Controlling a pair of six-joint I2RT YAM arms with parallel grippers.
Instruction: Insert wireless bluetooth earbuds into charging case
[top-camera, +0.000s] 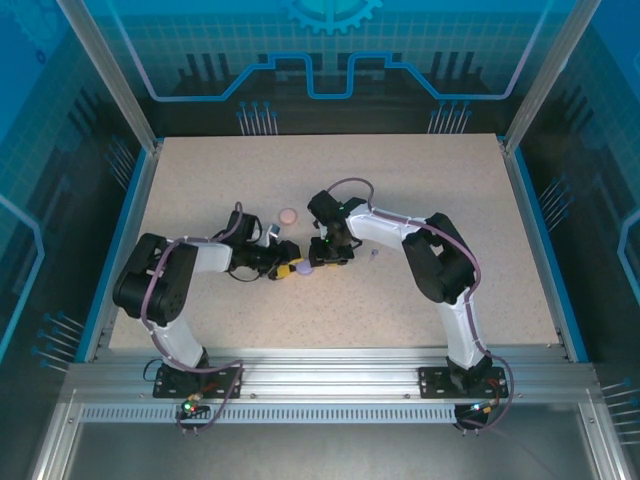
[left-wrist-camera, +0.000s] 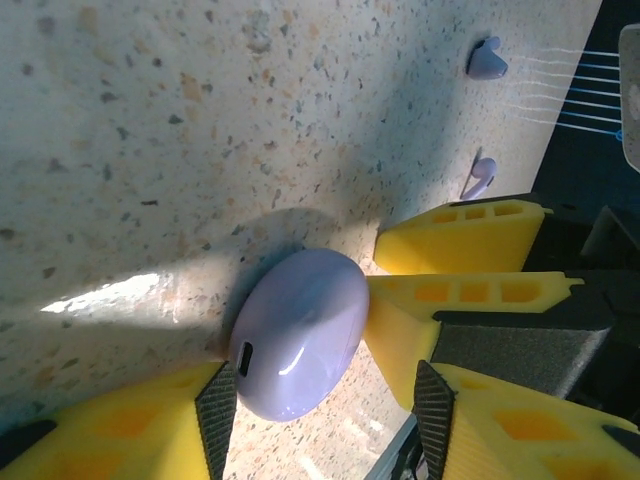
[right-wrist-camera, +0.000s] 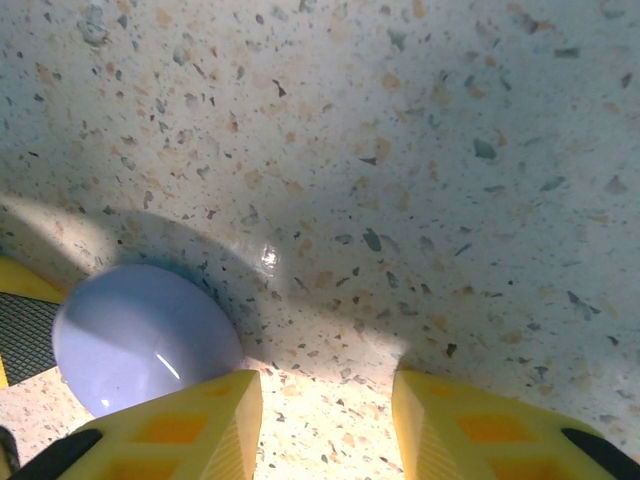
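Lavender case (left-wrist-camera: 300, 345) near centre of tabletop (top-camera: 450, 180), lid shut. Straddled by left gripper (left-wrist-camera: 325, 425), part-spread, one pad off it, not yet clamped. Right gripper (right-wrist-camera: 325, 420) spread, empty, just beside case. Lavender earbuds (left-wrist-camera: 487, 60) beyond, toward right edge, so nearer right arm.

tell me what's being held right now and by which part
Nothing is firmly held. The lavender case lies between the left gripper's fingers, one pad clear of its side. The right gripper is open and empty.
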